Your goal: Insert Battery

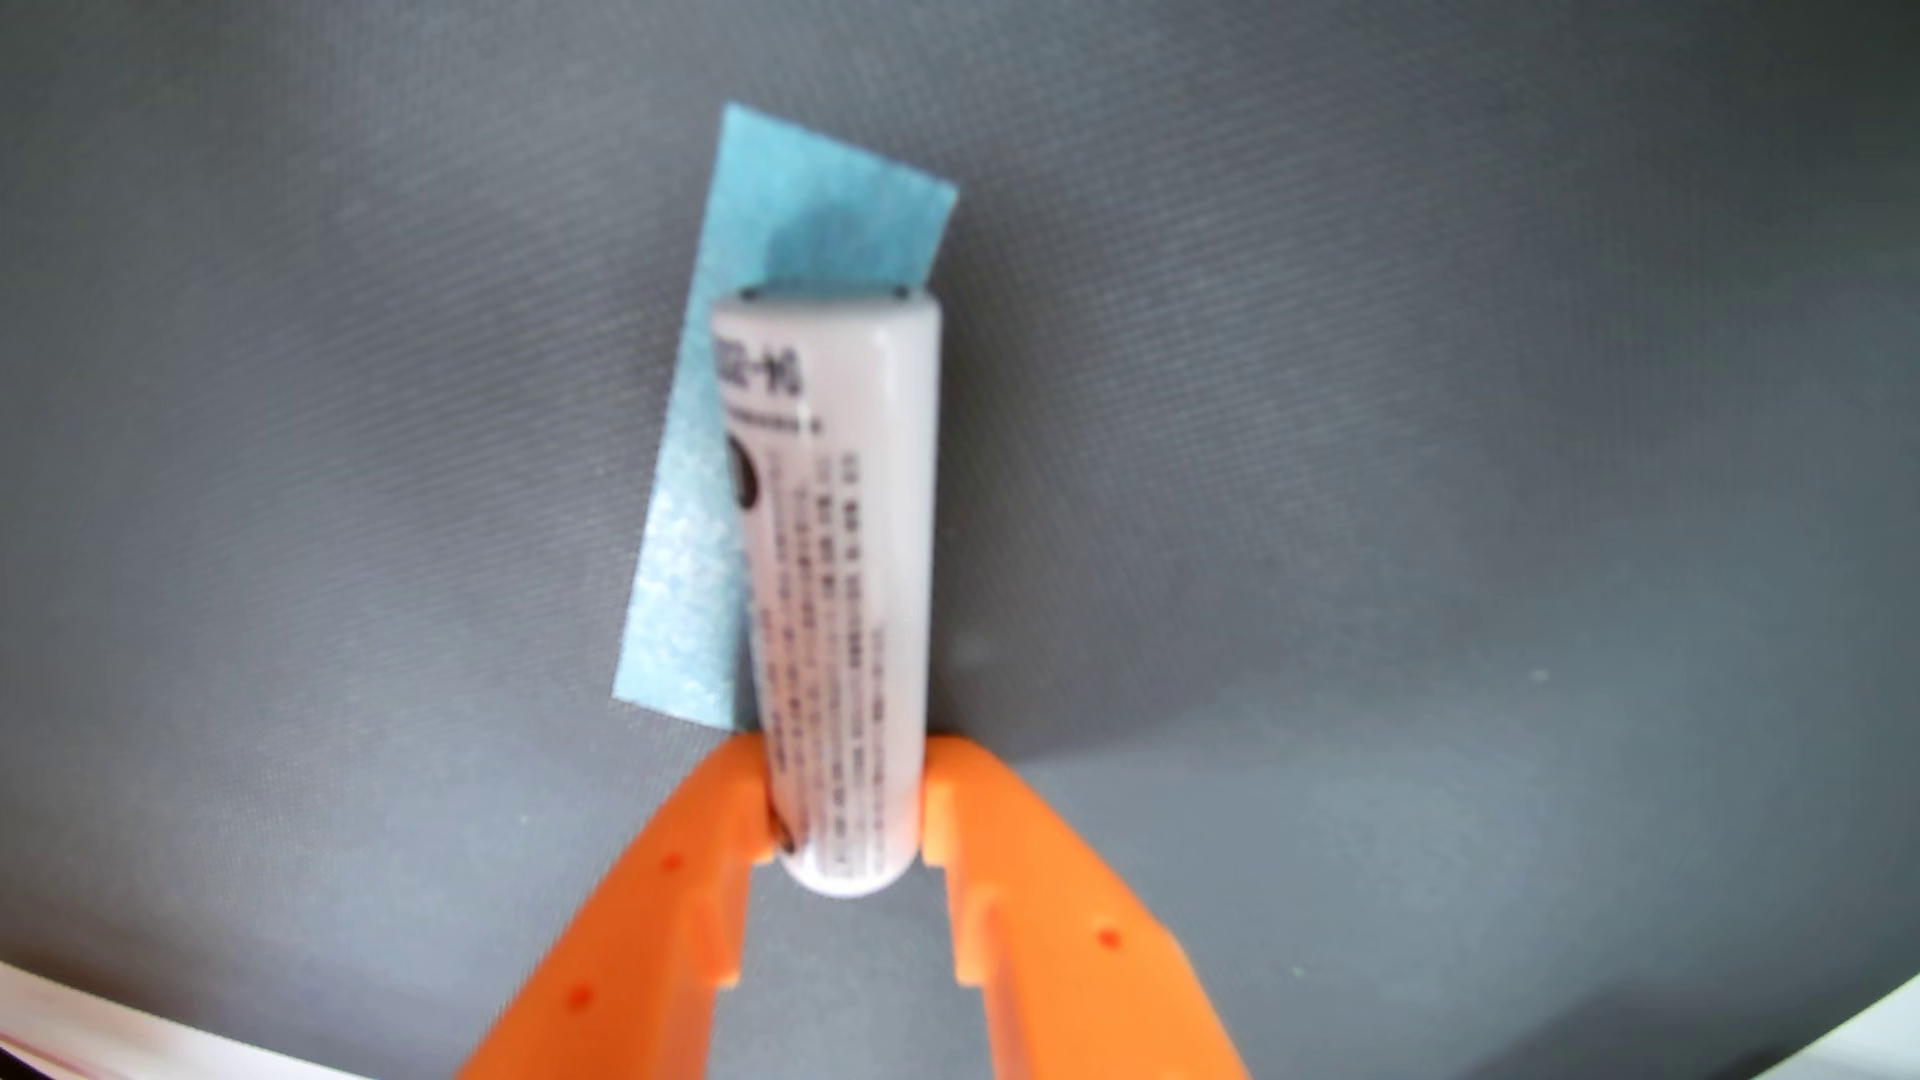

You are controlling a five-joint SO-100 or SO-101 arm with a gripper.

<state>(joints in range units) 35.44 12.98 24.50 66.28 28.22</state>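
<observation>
A white cylindrical battery point(836, 582) with small black print stands lengthwise in the middle of the wrist view. My orange gripper point(847, 800) is shut on the battery's near end, one finger point(717, 820) on its left and the other on its right. The battery's far end lies over a light blue piece of tape point(748, 343) stuck on the grey mat. I cannot tell whether the battery rests on the mat or is held just above it. No battery holder shows in this view.
A grey woven mat point(1403, 415) fills the view. White surface shows past the mat's edge at the bottom left corner point(94, 1038) and bottom right corner.
</observation>
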